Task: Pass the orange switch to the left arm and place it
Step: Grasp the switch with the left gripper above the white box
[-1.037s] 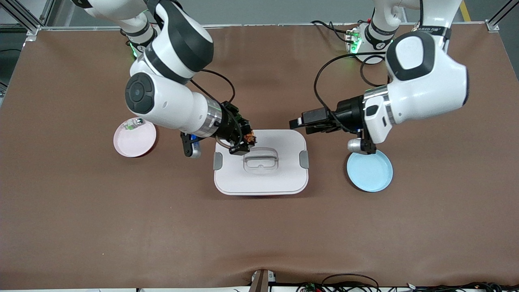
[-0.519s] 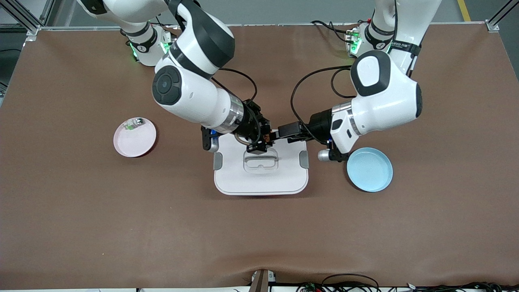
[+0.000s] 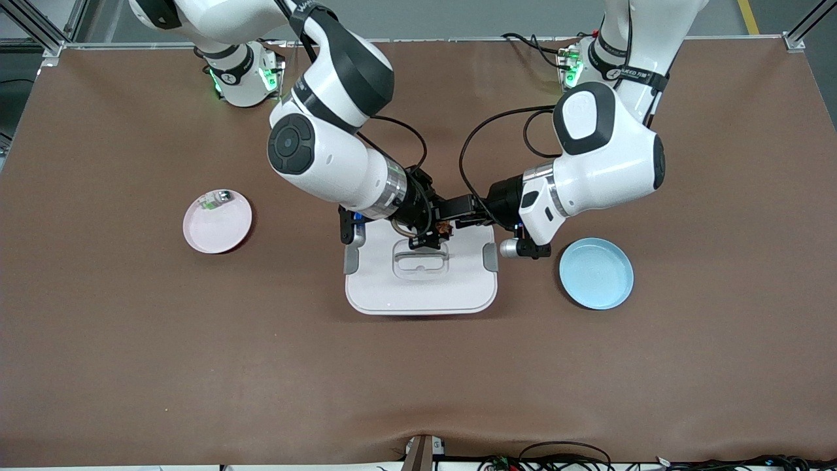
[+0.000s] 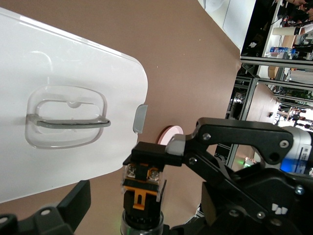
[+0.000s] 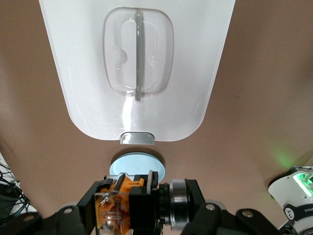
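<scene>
I see the brown table [image 3: 131, 366] spread under both grippers, and directly beneath them sits the white box [image 3: 418, 288], lid on, grey clips at its two ends and its recessed handle [image 3: 420, 259] just below the meeting point of the two tools. The right arm [image 3: 327, 157] reaches in from its base and the left arm [image 3: 601, 157] from the other end, so the two wrists face each other over the box edge that lies farther from the front camera. The blue plate [image 3: 596, 273] lies on the table toward the left arm's end, well apart from the left gripper, and the pink plate [image 3: 217, 222] lies well apart from the right gripper toward that arm's end, carrying a small silver-and-green part [image 3: 214, 199] near its rim. My right gripper [image 3: 433, 230] is clamped on the orange switch [image 3: 443, 227], which hangs in the air above the box. My left gripper [image 3: 461, 212] is right at the switch, its fingers [image 4: 68, 210] spread wide to either side of the part without closing on it.
</scene>
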Available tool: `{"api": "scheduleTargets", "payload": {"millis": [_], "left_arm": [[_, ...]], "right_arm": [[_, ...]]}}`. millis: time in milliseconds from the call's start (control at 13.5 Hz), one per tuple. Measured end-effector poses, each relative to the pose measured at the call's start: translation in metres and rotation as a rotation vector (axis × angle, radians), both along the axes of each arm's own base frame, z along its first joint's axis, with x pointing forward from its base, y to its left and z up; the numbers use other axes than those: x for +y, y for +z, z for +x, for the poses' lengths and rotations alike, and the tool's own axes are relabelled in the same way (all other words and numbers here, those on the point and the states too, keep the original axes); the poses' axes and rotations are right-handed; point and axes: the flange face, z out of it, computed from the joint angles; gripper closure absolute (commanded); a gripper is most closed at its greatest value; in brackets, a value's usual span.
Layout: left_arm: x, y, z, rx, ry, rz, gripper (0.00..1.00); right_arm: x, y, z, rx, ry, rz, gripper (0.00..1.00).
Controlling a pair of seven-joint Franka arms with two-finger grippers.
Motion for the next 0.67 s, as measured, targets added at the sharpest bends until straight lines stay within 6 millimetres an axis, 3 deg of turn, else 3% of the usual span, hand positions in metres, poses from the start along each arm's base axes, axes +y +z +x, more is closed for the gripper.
{"api": "scheduleTargets", "payload": {"millis": [74,222,296,444,593,667], "left_arm": [[0.0003,0.0002,0.0003,-0.007,-0.003,0.003,0.07],[0.0007,0.0004,0.0007,-0.017,-0.008,0.013,0.5],[0.0007,0.0004,0.0007,-0.019,-0.009,0.014,0.63],[0.0006,0.0004,0.0007,-0.019,-0.01,0.014,0.84],[0.0003,0.0004,0.0005,-0.02,-0.011,0.014,0.98],[0.0,0.0012,0.0005,-0.021,-0.011,0.013,1.0]], "right_arm": [[0.0003,0.0004,0.0003,-0.001,0.0,0.001,1.0],[0.0009,0.0001,0.0003,-0.001,0.0,0.001,1.0],[0.0013,-0.0004,0.0002,-0.001,0.0,0.001,1.0],[0.0022,0.001,0.0008,-0.006,-0.005,0.005,1.0],[0.0034,0.0039,0.0017,-0.011,-0.014,0.012,1.0],[0.0041,0.0028,0.0019,-0.01,-0.015,0.012,1.0]]}}
